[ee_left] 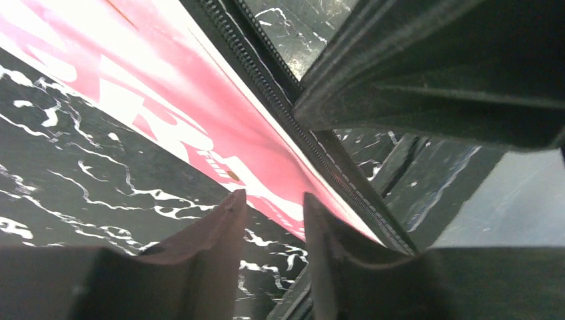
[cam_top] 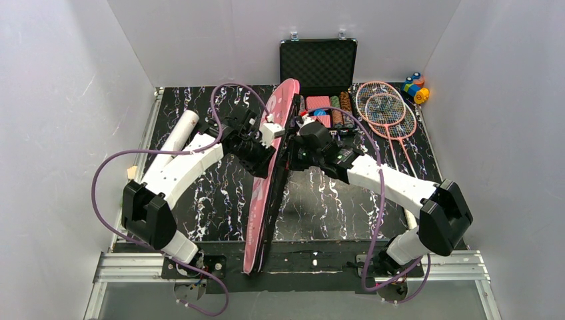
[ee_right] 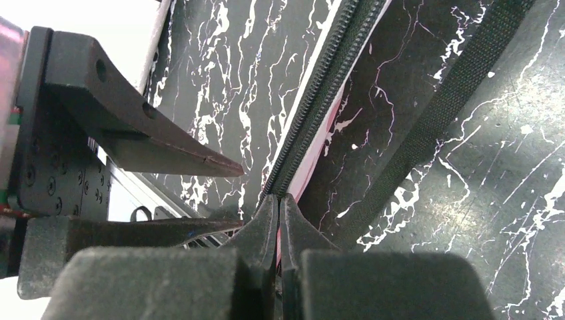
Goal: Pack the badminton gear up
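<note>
The pink bag point(cam_top: 261, 200) stands on its edge down the middle of the table point(cam_top: 326, 200), running from the near side toward the back. The right gripper point(ee_right: 280, 200) is clenched on the zipper point(ee_right: 313, 113) edge, with pink fabric pinched between the tips. The left gripper point(ee_left: 273, 200) sits just beside the bag's pink face, jaws parted a little, nothing between them. Two rackets point(cam_top: 386, 110) lie back right, well apart from the bag. The white tube point(cam_top: 180, 130) lies back left.

White walls point(cam_top: 60, 100), black marbled tabletop point(cam_top: 326, 207), even light.
</note>
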{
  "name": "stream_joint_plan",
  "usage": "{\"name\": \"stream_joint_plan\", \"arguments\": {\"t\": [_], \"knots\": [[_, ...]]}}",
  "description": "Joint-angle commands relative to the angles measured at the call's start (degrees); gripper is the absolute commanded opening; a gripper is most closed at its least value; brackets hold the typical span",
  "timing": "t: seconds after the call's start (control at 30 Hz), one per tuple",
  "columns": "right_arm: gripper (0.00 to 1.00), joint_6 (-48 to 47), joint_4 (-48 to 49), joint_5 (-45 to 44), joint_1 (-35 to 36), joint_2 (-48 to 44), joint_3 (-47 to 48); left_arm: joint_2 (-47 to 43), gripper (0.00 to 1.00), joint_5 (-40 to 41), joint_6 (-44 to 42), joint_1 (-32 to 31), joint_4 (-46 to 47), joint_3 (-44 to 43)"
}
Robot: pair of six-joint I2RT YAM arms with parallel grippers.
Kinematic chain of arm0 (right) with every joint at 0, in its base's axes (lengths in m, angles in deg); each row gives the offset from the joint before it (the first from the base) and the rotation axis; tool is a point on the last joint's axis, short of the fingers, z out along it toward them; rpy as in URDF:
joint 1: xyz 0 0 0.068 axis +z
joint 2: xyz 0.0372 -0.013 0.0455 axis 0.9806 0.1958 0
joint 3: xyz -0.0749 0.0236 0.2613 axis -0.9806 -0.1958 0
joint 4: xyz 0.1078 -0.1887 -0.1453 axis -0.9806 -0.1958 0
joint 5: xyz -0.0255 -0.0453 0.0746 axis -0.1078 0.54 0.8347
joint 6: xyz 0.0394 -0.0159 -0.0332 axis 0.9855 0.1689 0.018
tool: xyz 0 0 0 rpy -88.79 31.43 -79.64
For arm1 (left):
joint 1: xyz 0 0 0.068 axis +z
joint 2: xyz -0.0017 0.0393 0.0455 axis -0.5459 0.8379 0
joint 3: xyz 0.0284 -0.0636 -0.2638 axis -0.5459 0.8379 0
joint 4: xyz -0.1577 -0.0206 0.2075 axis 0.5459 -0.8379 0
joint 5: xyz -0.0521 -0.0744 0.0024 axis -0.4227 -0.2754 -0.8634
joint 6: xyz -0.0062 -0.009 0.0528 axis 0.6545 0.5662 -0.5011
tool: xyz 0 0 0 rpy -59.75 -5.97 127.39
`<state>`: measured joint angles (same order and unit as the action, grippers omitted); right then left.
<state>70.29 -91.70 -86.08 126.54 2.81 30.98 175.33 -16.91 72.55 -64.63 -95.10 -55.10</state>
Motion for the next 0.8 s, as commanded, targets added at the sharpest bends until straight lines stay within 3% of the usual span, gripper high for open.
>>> {"name": "stream_joint_plan", "arguments": {"t": [0.0, 0.1, 0.2, 0.43, 0.77], "knots": [[0.01, -2.51, -0.66, -3.56, 1.19, -1.41, 4.94, -2.76, 0.45, -5.03, 2.17, 1.08, 0.57, -2.23], [0.01, -3.8, -2.53, -5.49, 1.98, -1.0, 6.85, -3.47, 0.63, -12.26, 2.48, 2.82, 0.16, -2.59], [0.01, -4.61, -3.8, -6.58, 2.42, -0.63, 8.48, -4.69, 0.67, -16.06, 1.77, 3.07, 0.93, -1.1], [0.01, -6.68, -7.59, -8.94, 4.47, 0.95, 12.98, -5.23, 0.53, -15.96, -0.22, 4.04, 2.91, 2.99], [0.01, -5.57, -8.41, -8.97, 5.14, 1.66, 12.28, -6.38, 0.37, -12.31, 0.13, 6.47, 7.16, 8.65]]}}
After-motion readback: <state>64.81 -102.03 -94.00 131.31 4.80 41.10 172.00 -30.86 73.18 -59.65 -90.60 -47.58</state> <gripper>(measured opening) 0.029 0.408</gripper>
